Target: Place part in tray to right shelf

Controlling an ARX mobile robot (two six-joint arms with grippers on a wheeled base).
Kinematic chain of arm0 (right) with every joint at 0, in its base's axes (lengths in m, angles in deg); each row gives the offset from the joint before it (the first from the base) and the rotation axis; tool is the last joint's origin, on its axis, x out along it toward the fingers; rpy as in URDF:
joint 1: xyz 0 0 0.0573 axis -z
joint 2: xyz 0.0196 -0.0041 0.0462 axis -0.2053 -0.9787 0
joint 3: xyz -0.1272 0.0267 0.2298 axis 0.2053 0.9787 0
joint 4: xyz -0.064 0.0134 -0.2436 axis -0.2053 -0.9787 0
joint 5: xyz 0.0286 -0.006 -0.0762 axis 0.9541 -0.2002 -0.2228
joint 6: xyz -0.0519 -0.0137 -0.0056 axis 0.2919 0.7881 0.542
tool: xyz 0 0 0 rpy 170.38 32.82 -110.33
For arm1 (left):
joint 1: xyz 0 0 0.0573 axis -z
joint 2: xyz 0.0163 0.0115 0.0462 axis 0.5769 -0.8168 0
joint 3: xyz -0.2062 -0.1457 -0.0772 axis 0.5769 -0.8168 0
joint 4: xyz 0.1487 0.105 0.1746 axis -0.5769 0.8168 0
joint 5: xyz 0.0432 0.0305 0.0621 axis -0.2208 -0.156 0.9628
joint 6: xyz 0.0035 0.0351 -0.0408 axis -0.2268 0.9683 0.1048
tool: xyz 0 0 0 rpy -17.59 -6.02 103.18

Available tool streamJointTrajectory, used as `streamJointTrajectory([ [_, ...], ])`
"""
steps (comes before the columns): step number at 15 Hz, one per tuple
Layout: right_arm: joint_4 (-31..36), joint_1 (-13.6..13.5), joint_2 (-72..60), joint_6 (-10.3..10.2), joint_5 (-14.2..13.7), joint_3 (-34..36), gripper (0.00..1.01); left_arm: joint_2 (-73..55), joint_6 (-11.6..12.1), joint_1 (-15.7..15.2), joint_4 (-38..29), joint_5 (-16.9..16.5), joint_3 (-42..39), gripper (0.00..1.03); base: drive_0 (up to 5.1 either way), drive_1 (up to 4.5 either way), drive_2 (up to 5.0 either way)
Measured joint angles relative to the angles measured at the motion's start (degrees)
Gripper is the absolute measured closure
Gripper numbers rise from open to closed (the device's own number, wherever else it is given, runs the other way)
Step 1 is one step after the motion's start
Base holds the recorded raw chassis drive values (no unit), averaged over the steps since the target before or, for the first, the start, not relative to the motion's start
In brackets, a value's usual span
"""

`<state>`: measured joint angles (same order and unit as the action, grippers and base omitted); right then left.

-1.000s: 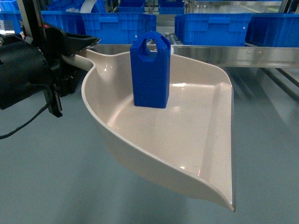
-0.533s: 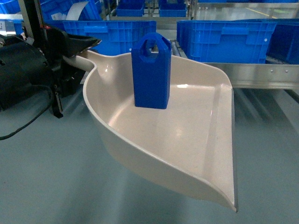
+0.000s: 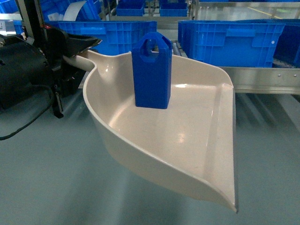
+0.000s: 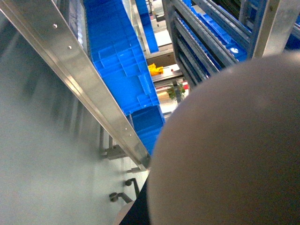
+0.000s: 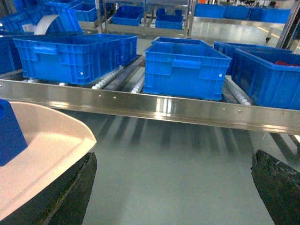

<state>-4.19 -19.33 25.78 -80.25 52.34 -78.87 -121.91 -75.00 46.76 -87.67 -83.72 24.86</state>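
- Near the middle of the head view, a small solid-blue plastic block (image 3: 151,70) stands upright on the floor of a wide beige plastic dustpan-shaped tray (image 3: 187,140), toward its far side.
- The block is tall and boxy, with bevelled top corners and a round handle-like hole through its top.
- The tray has raised curved sides, a flat lip facing right and near, and a handle running off to the far left.
- At that handle the black left gripper (image 3: 77,47) is clenched on it, carrying the tray clear above the floor.
- In the right wrist view, two dark fingers (image 5: 276,185) of the right gripper (image 5: 173,187) stand well apart, released and grasping nothing; the tray's corner and a bit of the block show at the near left.
- Beyond lies a stainless-steel shelf (image 5: 187,110) with a flat front rail and rows of small white rollers (image 5: 108,82), carrying large blue open plastic crates (image 5: 185,70).
- The smooth grey-green floor (image 3: 47,178) reflects light, and more racks and blue crates fill the far room.
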Motion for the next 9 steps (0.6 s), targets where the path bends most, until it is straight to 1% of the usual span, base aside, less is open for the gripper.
streamJointTrajectory([
  [9, -0.15, 0.0, -0.02, -0.02, 0.0, 0.0, 0.03, 0.02, 0.02, 0.0, -0.02, 0.02, 0.0, 0.9, -0.1, 4.03, -4.2],
])
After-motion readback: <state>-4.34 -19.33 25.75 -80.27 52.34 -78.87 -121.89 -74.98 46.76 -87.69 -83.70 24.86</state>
